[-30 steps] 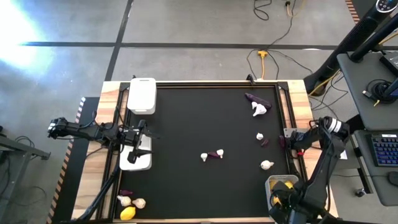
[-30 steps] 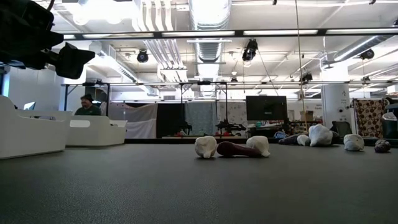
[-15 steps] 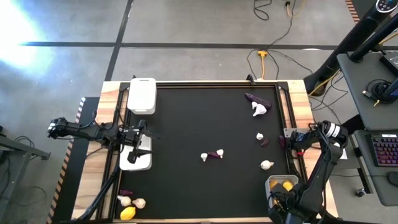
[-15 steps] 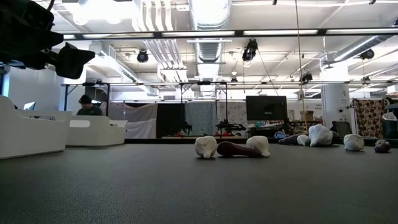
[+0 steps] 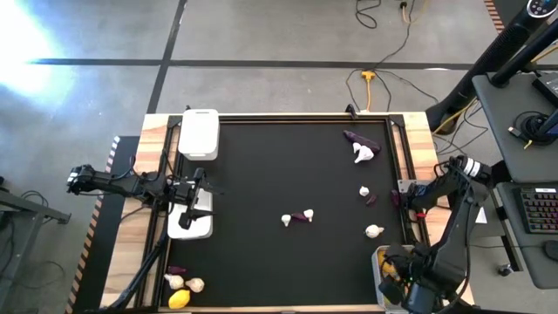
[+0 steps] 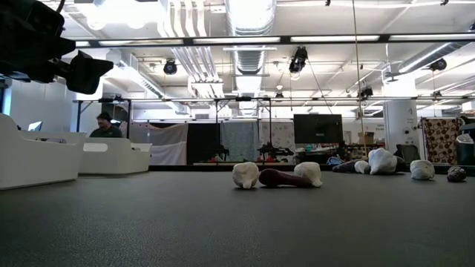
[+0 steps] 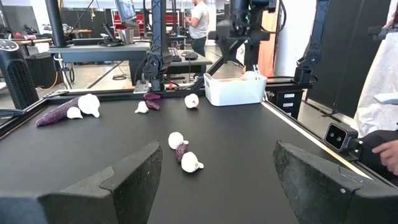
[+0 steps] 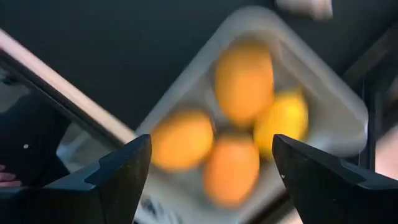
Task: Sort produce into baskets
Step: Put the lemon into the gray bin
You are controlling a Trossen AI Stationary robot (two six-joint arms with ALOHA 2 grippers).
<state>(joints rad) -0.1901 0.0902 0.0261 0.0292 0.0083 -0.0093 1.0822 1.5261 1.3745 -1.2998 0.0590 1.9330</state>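
Note:
My left gripper (image 5: 202, 185) is open and empty above a white basket (image 5: 189, 220) at the table's left edge; a second white basket (image 5: 199, 133) stands at the far left. My right gripper (image 8: 211, 180) is open above the clear basket (image 8: 323, 93) at the near right corner, which holds several orange and yellow fruits (image 8: 244, 81). Two garlic bulbs and a purple eggplant (image 5: 297, 217) lie mid-table and also show in the low view (image 6: 283, 178). More garlic (image 5: 373, 231) and eggplant (image 5: 357, 138) lie toward the right. Garlic, an eggplant and a yellow fruit (image 5: 179, 299) lie at the near left.
The black mat (image 5: 261, 166) is bare between the left baskets and the mid-table produce. Wooden table edges and rails flank the mat. A person sits behind the far side of the room in the low view (image 6: 104, 126); a hand (image 7: 385, 152) shows beyond the table's edge.
My right arm has shifted a little toward the table's right edge above the clear basket and now hides more of it in the high view. Its fingers have stayed apart. The produce has not moved.

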